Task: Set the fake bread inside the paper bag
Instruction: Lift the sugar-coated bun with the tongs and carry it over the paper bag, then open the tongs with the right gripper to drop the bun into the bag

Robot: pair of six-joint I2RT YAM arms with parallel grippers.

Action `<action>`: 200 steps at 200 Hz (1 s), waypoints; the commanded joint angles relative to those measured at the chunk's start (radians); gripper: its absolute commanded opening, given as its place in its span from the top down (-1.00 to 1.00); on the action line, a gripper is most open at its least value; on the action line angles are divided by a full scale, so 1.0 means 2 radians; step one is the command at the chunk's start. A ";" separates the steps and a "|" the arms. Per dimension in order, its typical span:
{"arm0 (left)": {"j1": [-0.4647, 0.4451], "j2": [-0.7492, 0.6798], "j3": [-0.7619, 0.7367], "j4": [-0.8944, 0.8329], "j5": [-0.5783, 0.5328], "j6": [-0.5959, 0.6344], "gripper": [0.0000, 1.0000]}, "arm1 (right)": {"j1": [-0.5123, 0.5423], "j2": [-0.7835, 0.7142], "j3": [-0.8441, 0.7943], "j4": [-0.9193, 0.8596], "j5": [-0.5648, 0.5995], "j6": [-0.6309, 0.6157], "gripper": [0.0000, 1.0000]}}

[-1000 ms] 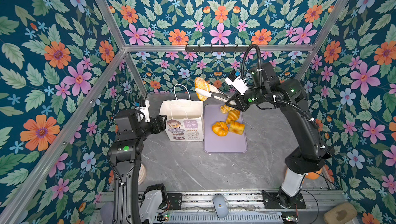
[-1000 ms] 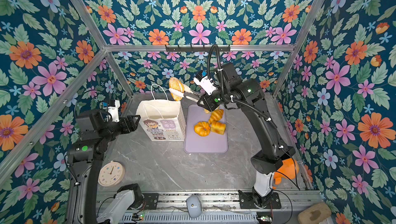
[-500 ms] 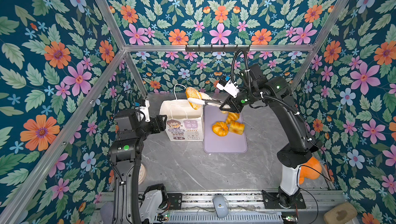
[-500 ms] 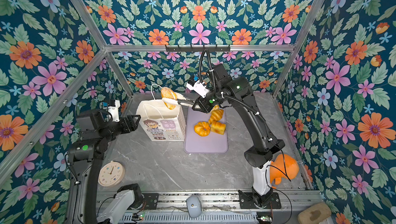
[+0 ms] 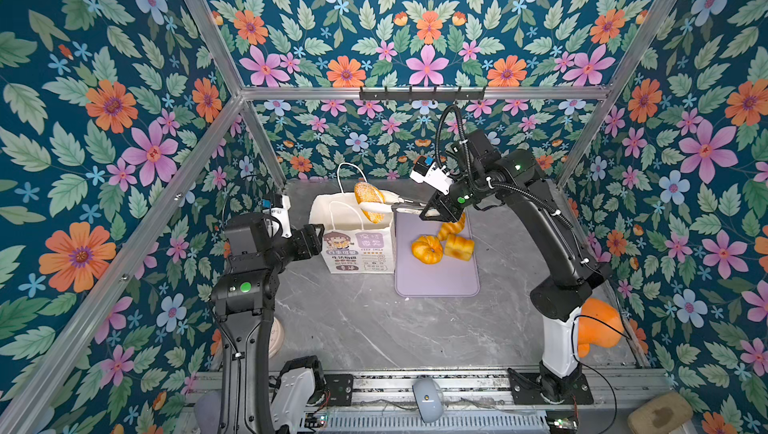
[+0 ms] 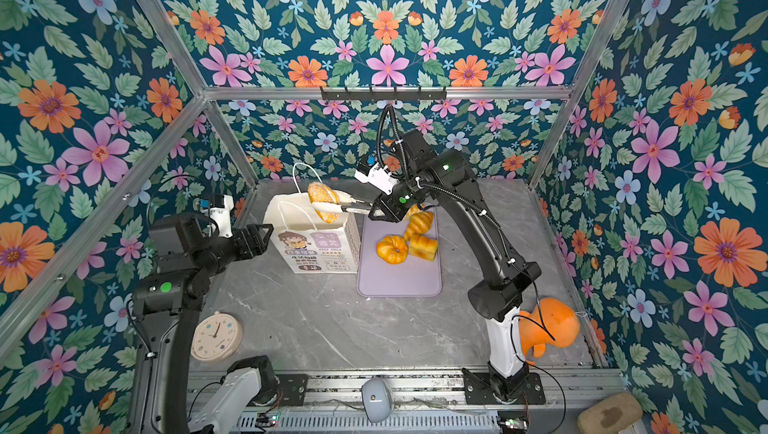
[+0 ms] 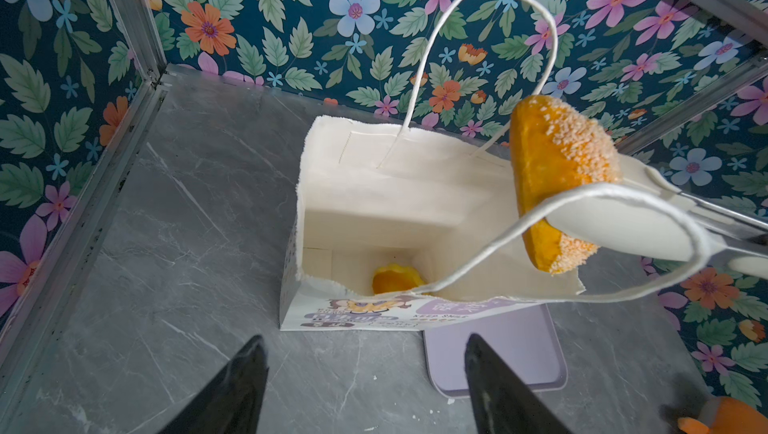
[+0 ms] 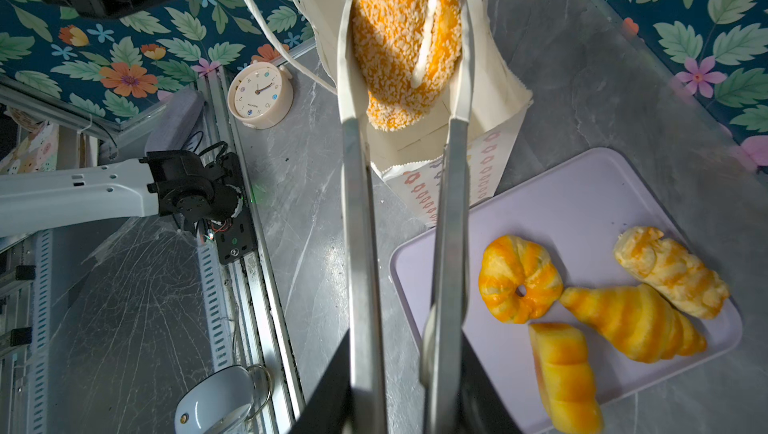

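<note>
Hovering over the paper bag [image 5: 357, 245], the crumbed oval roll [image 5: 368, 201] is held by tongs [image 5: 405, 205] in the clenched right claw [image 5: 429, 207]; left claw [image 5: 314, 238] spread, empty. One bread [image 7: 395, 280] bagged, four left on the tray [image 5: 436, 282].

A lab booth: floral panels [image 5: 415, 16], aluminium framing [image 5: 291, 92], rail-mounted robot arms [image 5: 552, 228].
</note>
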 commanded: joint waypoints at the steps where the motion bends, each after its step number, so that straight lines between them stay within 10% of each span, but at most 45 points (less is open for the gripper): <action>1: 0.000 0.000 0.000 0.000 0.005 0.001 -0.51 | 0.002 0.003 -0.002 0.017 -0.009 -0.022 0.39; 200: 0.000 -0.003 -0.018 0.015 0.008 -0.004 -0.50 | 0.031 0.061 0.035 0.001 0.058 -0.059 0.22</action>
